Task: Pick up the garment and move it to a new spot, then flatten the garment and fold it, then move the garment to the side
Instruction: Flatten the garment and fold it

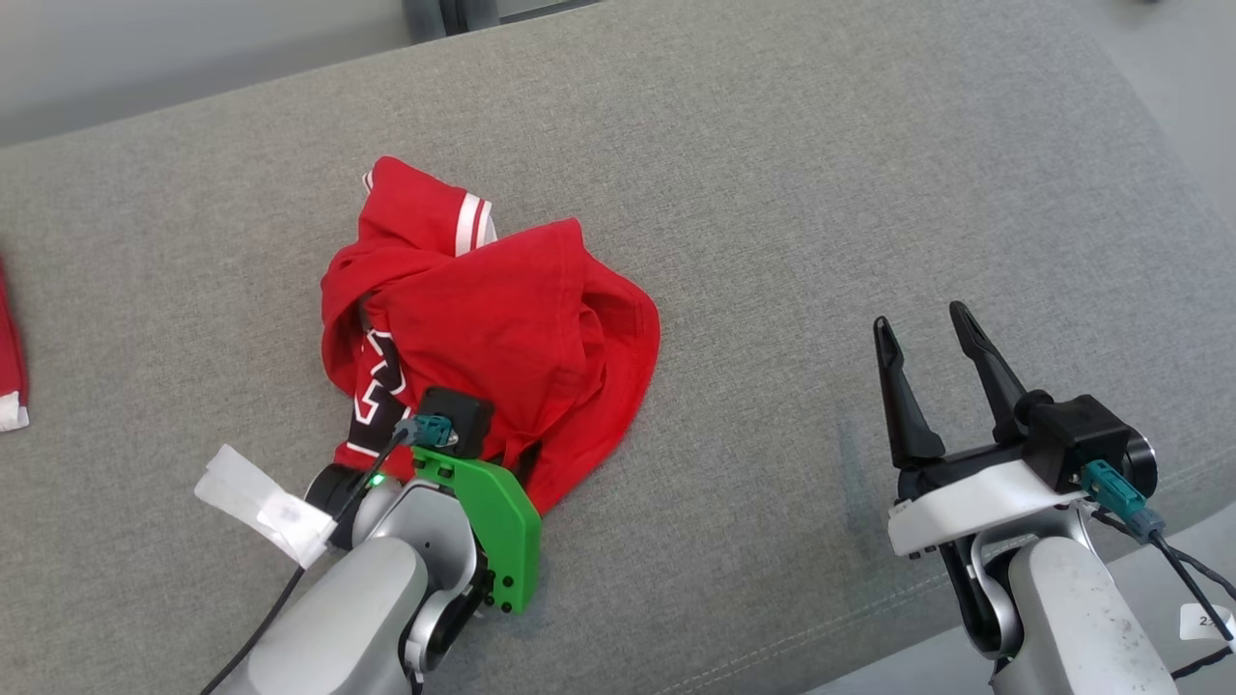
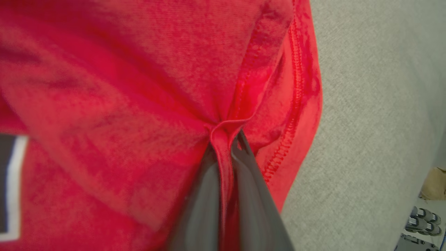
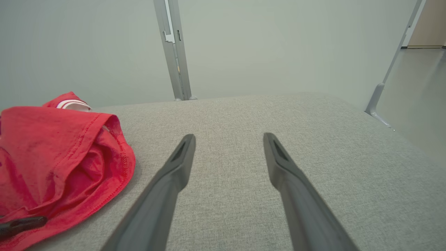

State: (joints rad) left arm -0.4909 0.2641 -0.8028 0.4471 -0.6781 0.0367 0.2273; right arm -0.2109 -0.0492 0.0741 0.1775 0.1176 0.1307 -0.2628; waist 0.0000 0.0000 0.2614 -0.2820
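The garment (image 1: pixel 502 328) is a crumpled red shirt with white-striped cuffs and a black and white print, lying left of centre on the grey cushion. My left gripper (image 2: pixel 226 139) is shut on a pinched fold of the garment (image 2: pixel 139 87) near its hemmed near edge. In the head view the left wrist (image 1: pixel 454 420) sits over that edge and hides the fingers. One dark left finger (image 3: pixel 21 225) lies against the garment (image 3: pixel 52 157) in the right wrist view. My right gripper (image 1: pixel 918 317) hovers open over bare cushion to the right, its jaws (image 3: pixel 228 136) holding nothing.
The grey cushion (image 1: pixel 772 193) stretches wide around the garment, with its front edge (image 1: pixel 869 627) near my right arm. Another red and white cloth (image 1: pixel 10 367) peeks in at the far left. A metal post (image 3: pixel 174 52) stands behind the cushion.
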